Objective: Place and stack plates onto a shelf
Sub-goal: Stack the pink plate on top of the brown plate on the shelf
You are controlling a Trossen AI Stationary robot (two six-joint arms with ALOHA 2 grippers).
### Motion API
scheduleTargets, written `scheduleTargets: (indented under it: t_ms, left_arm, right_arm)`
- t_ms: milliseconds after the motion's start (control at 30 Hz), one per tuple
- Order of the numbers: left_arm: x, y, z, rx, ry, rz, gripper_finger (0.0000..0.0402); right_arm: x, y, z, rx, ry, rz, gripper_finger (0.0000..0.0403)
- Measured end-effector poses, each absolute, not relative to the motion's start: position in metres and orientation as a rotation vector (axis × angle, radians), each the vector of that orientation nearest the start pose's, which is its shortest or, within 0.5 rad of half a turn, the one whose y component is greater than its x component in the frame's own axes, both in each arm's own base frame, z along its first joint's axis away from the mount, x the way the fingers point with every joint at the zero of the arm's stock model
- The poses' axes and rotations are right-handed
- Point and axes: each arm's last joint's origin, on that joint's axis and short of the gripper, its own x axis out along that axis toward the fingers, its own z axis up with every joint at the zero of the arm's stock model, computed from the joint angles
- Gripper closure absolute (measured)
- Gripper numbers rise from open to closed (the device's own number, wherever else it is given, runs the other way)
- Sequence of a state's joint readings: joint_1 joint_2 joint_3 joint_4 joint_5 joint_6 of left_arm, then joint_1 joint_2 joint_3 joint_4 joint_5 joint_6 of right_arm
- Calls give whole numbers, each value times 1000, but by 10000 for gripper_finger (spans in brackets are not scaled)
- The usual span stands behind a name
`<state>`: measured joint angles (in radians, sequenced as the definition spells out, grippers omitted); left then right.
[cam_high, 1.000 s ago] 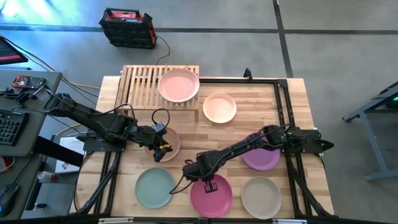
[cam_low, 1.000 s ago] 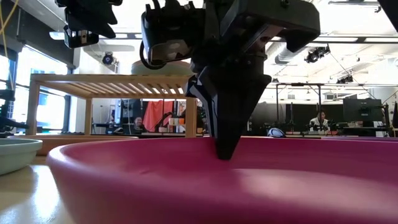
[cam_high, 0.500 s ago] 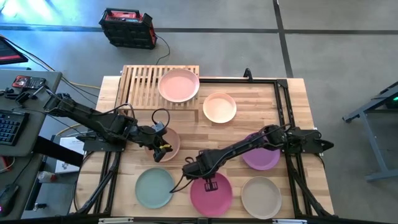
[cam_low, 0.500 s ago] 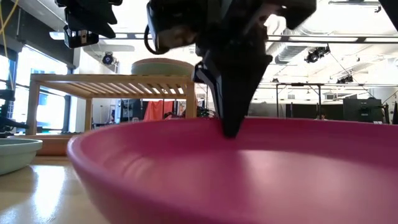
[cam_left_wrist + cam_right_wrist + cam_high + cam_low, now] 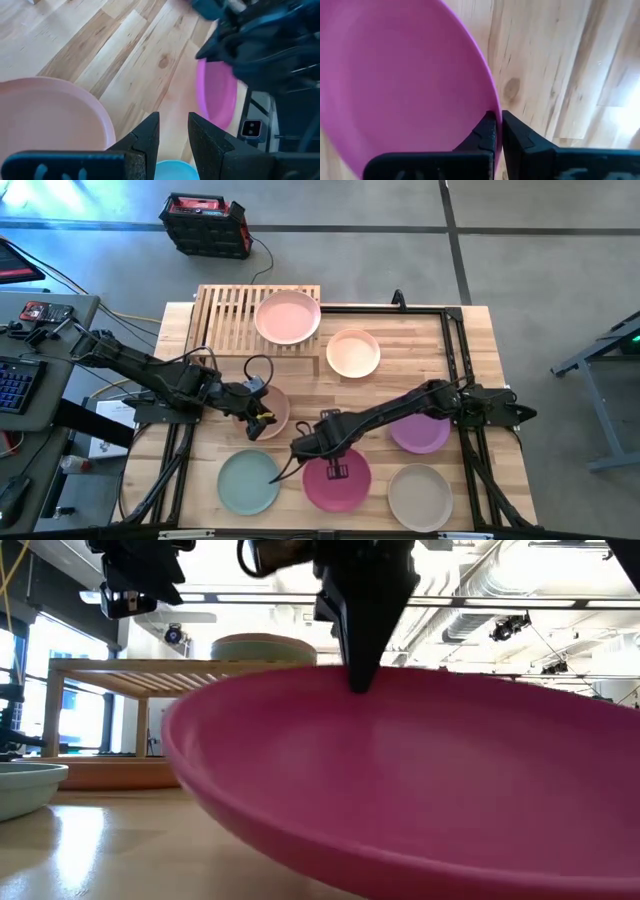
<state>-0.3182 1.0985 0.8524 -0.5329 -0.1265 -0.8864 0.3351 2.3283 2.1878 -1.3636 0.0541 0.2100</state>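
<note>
The magenta plate (image 5: 340, 482) is near the table's front, tilted, with my right gripper (image 5: 303, 448) shut on its rim. My left gripper (image 5: 262, 418) hovers over a dusty pink plate (image 5: 275, 406) lying on the table at mid left. Its fingers (image 5: 150, 132) stand narrowly open and hold nothing. The slatted wooden shelf (image 5: 228, 315) stands at the far left, and a pink plate (image 5: 288, 317) lies on its right part. Peach (image 5: 353, 352), purple (image 5: 422, 433), beige (image 5: 420, 497) and pale teal (image 5: 248, 482) plates lie flat on the tabletop. My right gripper pinches the magenta plate's rim (image 5: 489, 97) at its far-left side, one finger inside the bowl and one outside. The fingers (image 5: 358, 660) come from above, pointing down. The plate tilts, its gripped side raised off the table (image 5: 200, 770). Its near part runs out of the low view.
A black frame (image 5: 450, 330) runs along the table's far and right sides. The dusty pink plate lies between the shelf and the front row of plates. A desk with a keyboard (image 5: 15, 385) stands left of the table, and a red-and-black case (image 5: 205, 225) sits on the floor behind.
My right gripper has gone up and slightly toward the far edge, staying shut on the magenta plate's rim. The plate lay flat on the table. Now its gripped side is raised and it has tipped, with the near side lower.
</note>
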Motion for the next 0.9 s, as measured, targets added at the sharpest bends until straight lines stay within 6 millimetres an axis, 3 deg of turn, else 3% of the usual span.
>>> scheduleTargets:
  t_ms: [433, 900]
  left_arm:
    - [196, -61, 273, -656, 819, 185, 312]
    - [171, -49, 291, -676, 740, 182, 312]
  right_arm:
    - [425, 138, 268, -161, 1503, 8, 402]
    - [416, 93, 309, -43, 1421, -75, 403]
